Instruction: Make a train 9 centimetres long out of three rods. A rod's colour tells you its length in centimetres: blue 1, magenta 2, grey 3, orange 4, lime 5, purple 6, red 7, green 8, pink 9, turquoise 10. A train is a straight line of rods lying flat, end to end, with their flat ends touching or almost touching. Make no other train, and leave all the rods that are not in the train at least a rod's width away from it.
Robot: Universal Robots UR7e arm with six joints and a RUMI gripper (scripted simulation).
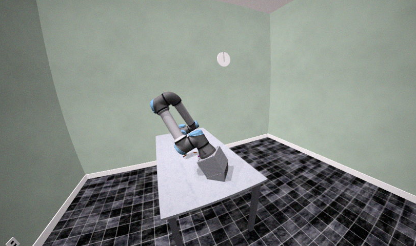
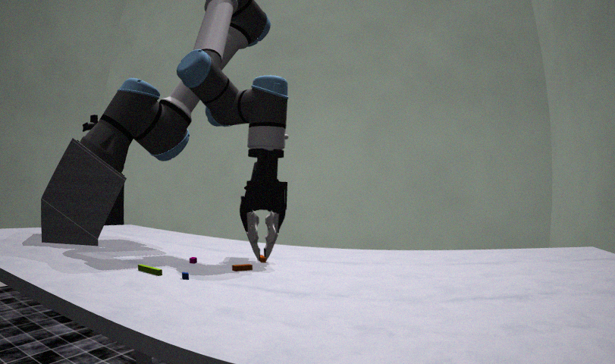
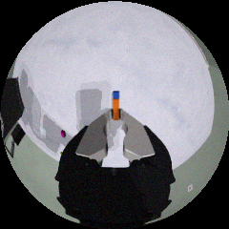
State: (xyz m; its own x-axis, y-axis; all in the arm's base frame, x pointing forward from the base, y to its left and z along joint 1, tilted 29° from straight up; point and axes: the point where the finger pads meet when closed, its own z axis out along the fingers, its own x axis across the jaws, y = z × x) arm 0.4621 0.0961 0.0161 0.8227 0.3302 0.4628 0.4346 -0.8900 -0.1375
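One counter (image 1: 173,191) (image 2: 391,306) (image 3: 143,48) carries everything here, pale top, widest thing you're working with. Next size down is your arm (image 1: 170,124) (image 2: 213,26), mounted on a grey block (image 1: 216,167) (image 2: 76,193) and bent over so its wrist points down.

Your end effector (image 2: 261,255) (image 3: 115,110) is narrow at the tips, pinching an orange rod (image 2: 262,258) (image 3: 115,108), low at the counter; you can't tell whether the rod touches the surface.

Rods, long to short: lime rod (image 2: 149,269) (image 3: 61,153) lies flat, nearer the block than the other orange rod (image 2: 242,268), which lies flat near your fingertips but apart from the pinched one. Magenta rod (image 1: 199,156) (image 2: 192,260) (image 3: 63,134) sits between lime and the loose orange, set farther back in the exterior view. One blue rod (image 2: 185,276) is near the lime, not touching. Your other blue rod (image 3: 115,94) lines up with the far end of the pinched orange, touching or nearly. Three-rod train: not together, loose orange stands apart.
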